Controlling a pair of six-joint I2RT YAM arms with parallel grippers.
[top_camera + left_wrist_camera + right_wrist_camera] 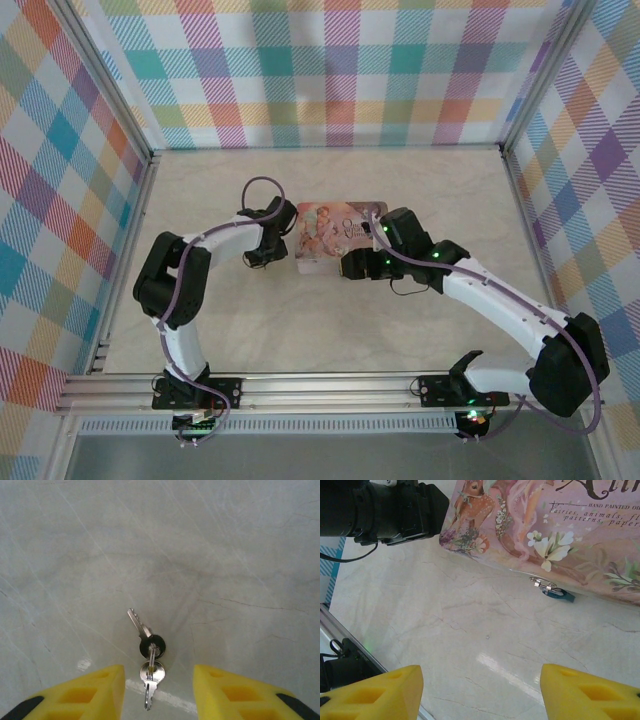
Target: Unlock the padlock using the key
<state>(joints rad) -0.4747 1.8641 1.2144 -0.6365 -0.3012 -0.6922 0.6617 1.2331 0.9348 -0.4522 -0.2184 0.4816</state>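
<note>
worktop (230, 320): pale marbled slab; plaid walls on three sides, metal rail along the near edge.
tin (335, 237): pink illustrated tin lying flat about mid-worktop, a bit nearer the far edge than the near one. Deer and flowers printed on the lid.
padlock (558, 594): tiny dark bluish body hanging off a silver hasp (540, 582) on the tin's near side wall. It sits low, down by the worktop; can't tell if it touches. Locked or not: can't tell.
key (151, 673): silver, round head, flat on bare worktop. The head lies between the left fingers, the blade pointing back towards the wrist camera.
black-headed key (144, 631): joined to the silver one by a small ring, blade angled away to the upper left in the wrist view.
left gripper (158, 679): seen from above, just beside the tin's left side. Yellow fingers (95, 692) straddle the silver key with a middling gap; worktop shows on both sides of the key. Gripping nothing.
right gripper (481, 680): claw wide, only bare worktop between the fingers (590, 690). It is at the tin's near side, with the padlock ahead and off to the right, apart from it.
left arm (175, 285): bends in from the near left; its black wrist shows top left in the right wrist view.
right arm (500, 300): reaches in from the near right corner.
</note>
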